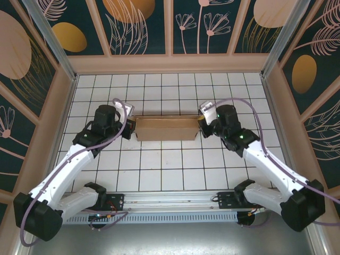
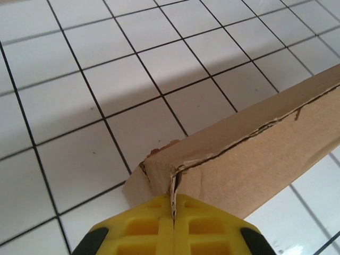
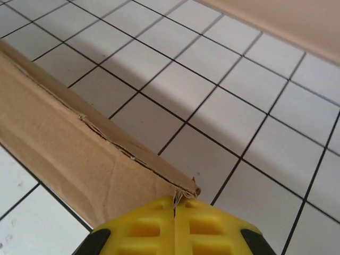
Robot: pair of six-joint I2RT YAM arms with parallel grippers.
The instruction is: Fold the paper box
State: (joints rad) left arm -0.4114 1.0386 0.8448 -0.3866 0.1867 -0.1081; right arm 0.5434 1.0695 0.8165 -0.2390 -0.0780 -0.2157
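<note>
Two thin pinches are all that hold this job together. The paper box (image 1: 166,128) lies as a long, shallow brown shape in the middle of the tiled table (image 1: 159,175), stretched between my arms. My left gripper (image 1: 129,129) is at its left end and my right gripper (image 1: 202,127) is at its right end.

In the left wrist view, my left gripper (image 2: 173,204) has its yellow fingers (image 2: 143,226) pressed fully together. A single layer of the box's (image 2: 255,159) end corner runs down into the seam between them. In the right wrist view, my right gripper (image 3: 175,204) is closed just as tightly. It appears to nip only the very tip of the box's (image 3: 64,143) far corner, and I cannot tell how much card is really inside.

The worst risk, as I judge it, is tearing. The cardboard edges already look ragged and split along the top at both ends, so pulling my arms apart or twisting one end could rip a corner off. The next risk is slipping. With so little card in the right-hand grip, any lift or sideways push could let it pop free, and the wall would spring open again. If my arms move unevenly, the long wall could also buckle away from its crease.
</note>
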